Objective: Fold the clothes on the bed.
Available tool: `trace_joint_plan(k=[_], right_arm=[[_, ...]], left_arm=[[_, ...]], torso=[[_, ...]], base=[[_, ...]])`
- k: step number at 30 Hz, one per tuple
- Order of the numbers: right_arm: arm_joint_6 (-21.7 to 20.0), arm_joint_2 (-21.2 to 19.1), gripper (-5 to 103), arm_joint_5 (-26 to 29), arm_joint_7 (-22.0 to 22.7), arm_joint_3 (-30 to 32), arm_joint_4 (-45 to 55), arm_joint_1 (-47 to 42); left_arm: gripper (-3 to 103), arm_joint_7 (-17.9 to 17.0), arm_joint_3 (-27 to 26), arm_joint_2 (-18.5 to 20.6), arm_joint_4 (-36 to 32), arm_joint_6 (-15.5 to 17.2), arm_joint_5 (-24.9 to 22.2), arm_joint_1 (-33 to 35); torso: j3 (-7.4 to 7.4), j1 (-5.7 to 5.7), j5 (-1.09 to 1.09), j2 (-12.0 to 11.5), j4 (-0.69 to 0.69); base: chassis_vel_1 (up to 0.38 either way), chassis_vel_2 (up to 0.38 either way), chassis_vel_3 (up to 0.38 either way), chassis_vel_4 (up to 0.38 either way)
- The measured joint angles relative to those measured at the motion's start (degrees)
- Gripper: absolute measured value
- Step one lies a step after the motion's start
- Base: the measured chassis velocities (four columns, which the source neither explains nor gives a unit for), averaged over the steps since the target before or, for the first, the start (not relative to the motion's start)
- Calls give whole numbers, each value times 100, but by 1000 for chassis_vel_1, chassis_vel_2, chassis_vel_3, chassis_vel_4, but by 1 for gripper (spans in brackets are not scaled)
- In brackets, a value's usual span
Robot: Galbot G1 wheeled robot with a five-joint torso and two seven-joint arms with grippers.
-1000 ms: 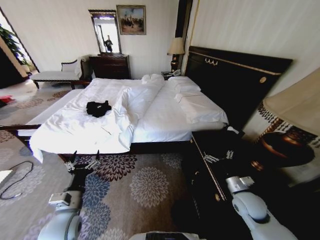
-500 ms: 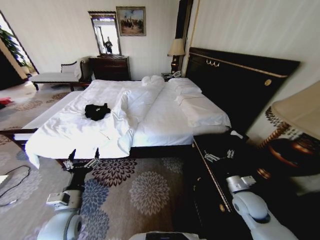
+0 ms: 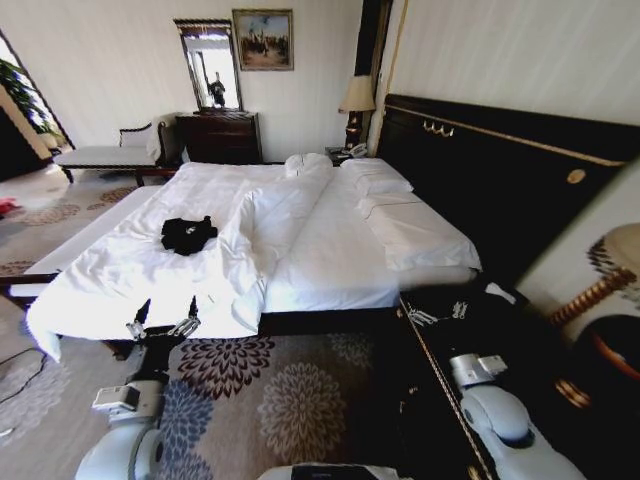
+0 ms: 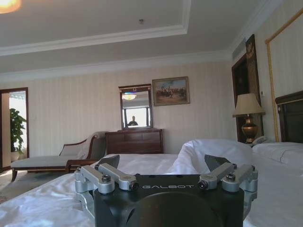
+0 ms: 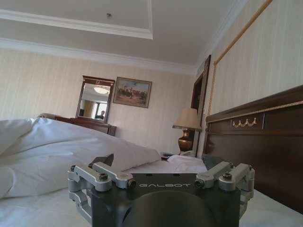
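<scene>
The clothes (image 3: 187, 234) are a single black garment, crumpled into a small dark heap with its sleeves and hem bunched under, so no flat outline can be made out; a speck of pale marking shows on top. The heap lies on the white duvet of the bed (image 3: 330, 240), on the half nearer the foot and toward the robot's left, just beside a long raised ridge where the duvet is folded back. The bed is wide, with white pillows stacked against a tall dark headboard (image 3: 500, 170) on the right, and the duvet's near corner hangs over the dark frame down to a floral carpet (image 3: 290, 385). The left gripper (image 3: 162, 322) hangs low at the near long edge of the bed, short of the garment, its jaws spread apart and holding nothing; in the left wrist view the two fingers of that gripper (image 4: 165, 165) stand wide with white bedding beyond them. The right gripper (image 3: 438, 312) sits over the dark area beside the bed near the headboard, its jaws likewise parted and empty, as the right wrist view of it (image 5: 158, 163) shows.
</scene>
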Motion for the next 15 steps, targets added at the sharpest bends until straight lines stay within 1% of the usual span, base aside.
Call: trace_joint_plan(k=[6, 15], right_arm=[[15, 55, 100, -5, 1, 21, 8, -22], [72, 189, 100, -80, 3, 36, 39, -61]], left_arm=[[100, 11, -43, 20, 26, -30, 0, -15], [100, 20, -49, 54, 81, -98, 19, -9]], torso=[[-1, -2, 0, 0, -1], [0, 0, 0, 0, -1]], base=[[-174, 180, 160, -175], [-179, 179, 192, -164]])
